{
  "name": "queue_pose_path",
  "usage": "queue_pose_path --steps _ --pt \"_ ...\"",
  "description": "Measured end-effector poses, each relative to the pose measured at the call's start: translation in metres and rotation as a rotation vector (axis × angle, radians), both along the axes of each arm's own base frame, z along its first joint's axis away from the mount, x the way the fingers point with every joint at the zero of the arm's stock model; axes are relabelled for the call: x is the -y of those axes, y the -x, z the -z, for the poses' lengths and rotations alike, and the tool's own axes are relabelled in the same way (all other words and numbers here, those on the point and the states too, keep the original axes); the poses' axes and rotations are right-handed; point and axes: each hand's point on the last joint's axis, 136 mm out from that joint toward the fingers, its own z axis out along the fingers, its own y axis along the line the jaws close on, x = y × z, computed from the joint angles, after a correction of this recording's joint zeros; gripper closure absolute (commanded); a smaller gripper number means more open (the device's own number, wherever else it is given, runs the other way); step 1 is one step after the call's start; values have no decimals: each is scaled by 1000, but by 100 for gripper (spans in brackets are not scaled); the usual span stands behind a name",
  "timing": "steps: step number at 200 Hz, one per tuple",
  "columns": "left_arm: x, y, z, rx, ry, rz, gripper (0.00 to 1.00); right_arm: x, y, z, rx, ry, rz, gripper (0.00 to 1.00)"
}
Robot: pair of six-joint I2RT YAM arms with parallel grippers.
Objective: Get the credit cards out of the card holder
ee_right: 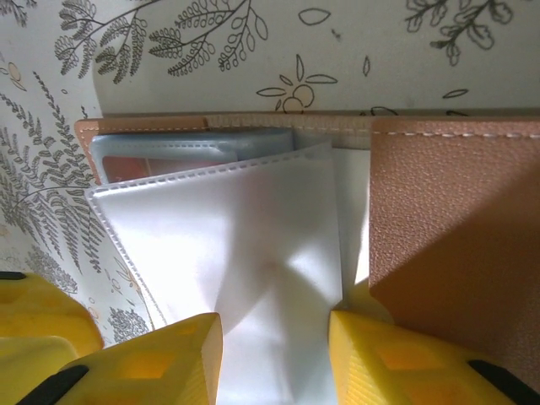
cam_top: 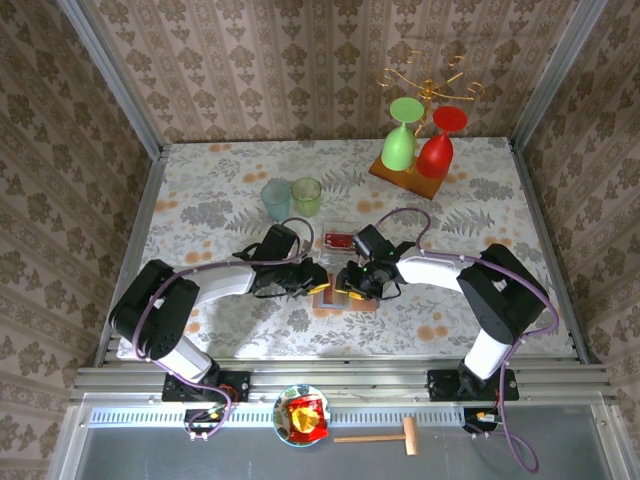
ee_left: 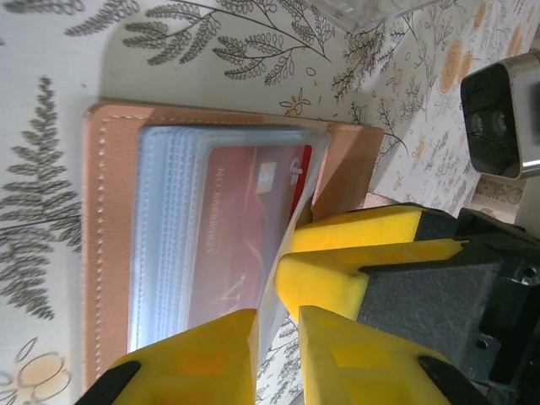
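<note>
The card holder [cam_top: 328, 298] lies open on the table between both grippers, tan leather [ee_left: 114, 236] outside with clear plastic sleeves fanned out. One of the credit cards, a red one [ee_left: 245, 228], sits inside a sleeve. My left gripper [ee_left: 277, 325] is at the sleeves' free edge, its jaws slightly apart, a sleeve edge resting against one finger and table print showing in the gap. My right gripper [ee_right: 274, 325] stands open over a white sleeve leaf [ee_right: 253, 245], one fingertip [ee_right: 380, 337] beside the leather flap [ee_right: 456, 219]. The grippers [cam_top: 312, 282] [cam_top: 350, 282] nearly touch.
A clear tray with a red card [cam_top: 340, 240] lies just behind the grippers. A blue cup [cam_top: 275, 200] and a green cup [cam_top: 306, 195] stand further back. A wooden board with goblets [cam_top: 410, 150] is at the back right. A snack bowl [cam_top: 303, 415] and mallet [cam_top: 385, 437] sit below the table edge.
</note>
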Motion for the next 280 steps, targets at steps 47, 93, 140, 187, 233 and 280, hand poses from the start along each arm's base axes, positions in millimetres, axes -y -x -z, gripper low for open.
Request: queue_pose_path --steps 47,93,140,187,233,280 --pt "6 1 11 -36 3 -8 80 0 0 -1 7 -9 7 62" --pt "9 3 15 -50 0 -4 79 0 0 -2 10 -22 21 62" --pt "14 3 11 -54 13 10 80 3 0 -12 27 -34 30 62" --pt "21 -2 -1 -40 39 21 77 12 -5 -36 74 -52 53 60" --pt "34 -11 -21 -7 67 42 70 41 -6 -45 104 28 81 60" --pt "58 -10 -37 18 103 107 64 67 1 -42 108 138 78 59"
